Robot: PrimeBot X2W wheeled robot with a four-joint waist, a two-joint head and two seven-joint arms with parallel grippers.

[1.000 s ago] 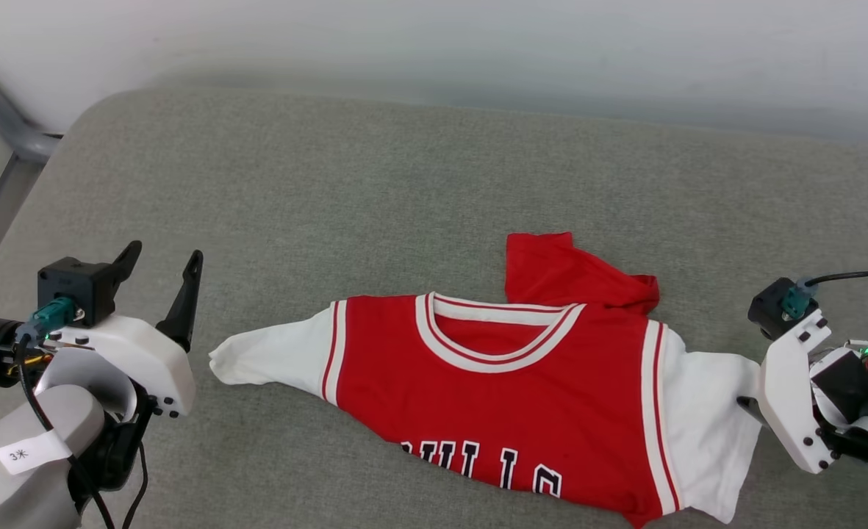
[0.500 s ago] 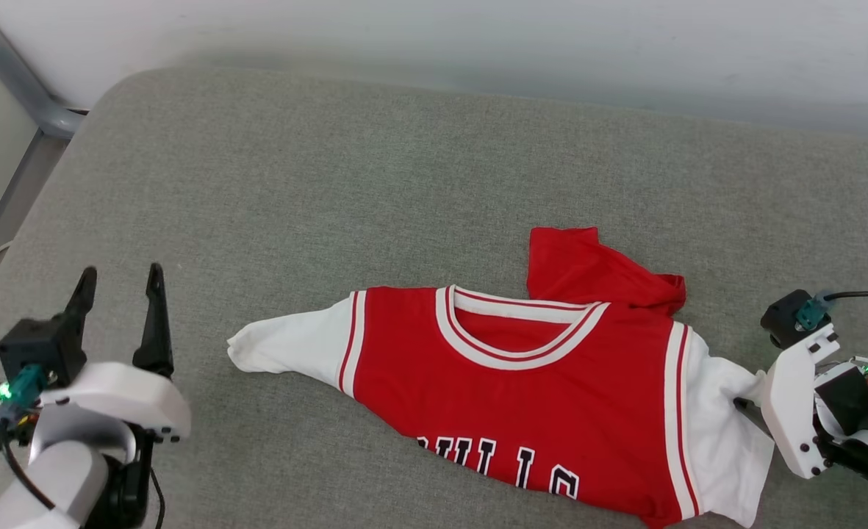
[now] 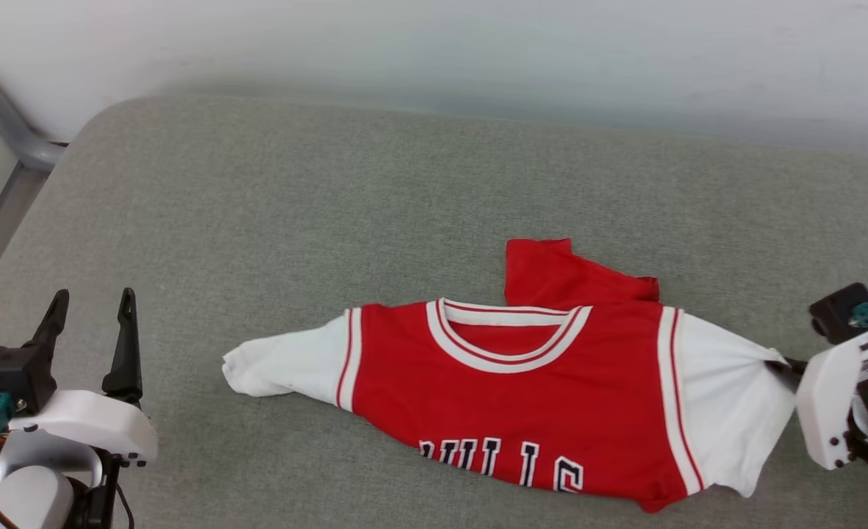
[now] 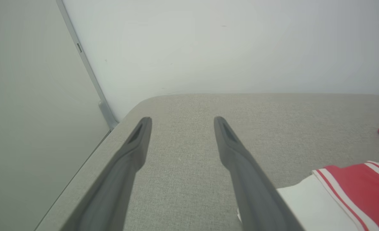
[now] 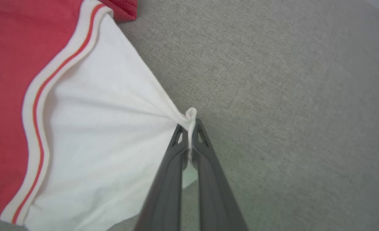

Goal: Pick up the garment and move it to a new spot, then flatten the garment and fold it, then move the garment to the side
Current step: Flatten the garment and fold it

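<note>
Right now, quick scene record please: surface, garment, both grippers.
surface: grey padded surface, pale wall behind
garment: red jersey, front up, mostly spread, not yet folded; red flap bunched beyond the collar
left gripper: open, holding nothing, apart from the left sleeve
right gripper: shut on the edge of the right sleeve, cloth puckered toward it

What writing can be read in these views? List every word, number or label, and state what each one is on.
"ULLS" (likely reading): black, white-outlined letters on the chest of the garment, seen in the head view. Only their upper parts show above the garment's near edge, and a partial letter before them cannot be read.
No other word, number or label is legible in any view.
</note>
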